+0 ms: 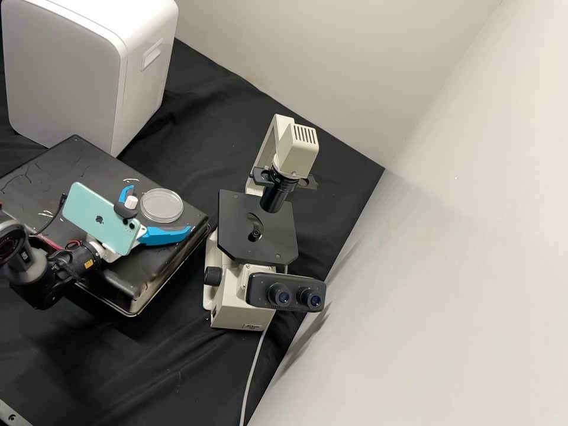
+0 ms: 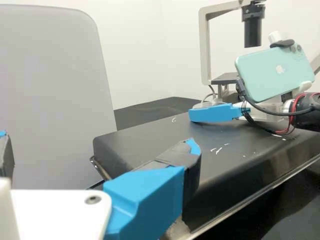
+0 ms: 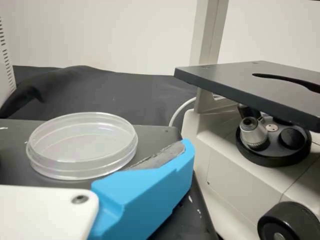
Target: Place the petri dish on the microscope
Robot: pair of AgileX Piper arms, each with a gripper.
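**Right hand (image 1: pixel 158 209) spread, petri dish (image 3: pixel 81 142) between its fingers, no grip yet**
Dish sits on the black case (image 1: pixel 71 171). Pinch only the lid and the base could drop. The microscope stage (image 1: pixel 257 231) stands higher than the case and the condenser (image 1: pixel 273 194) overhangs it: you could clip either. Left hand (image 2: pixel 95 155) also spread, by the case corner

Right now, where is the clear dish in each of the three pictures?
High view: the dish sits left of centre on the black tray, between the right gripper's blue fingers.
Left wrist view: cannot tell; at most a pale sliver behind the far blue finger.
Right wrist view: the dish is close up on the tray, beside the blue finger.
Shared landmark: the microscope's black stage.
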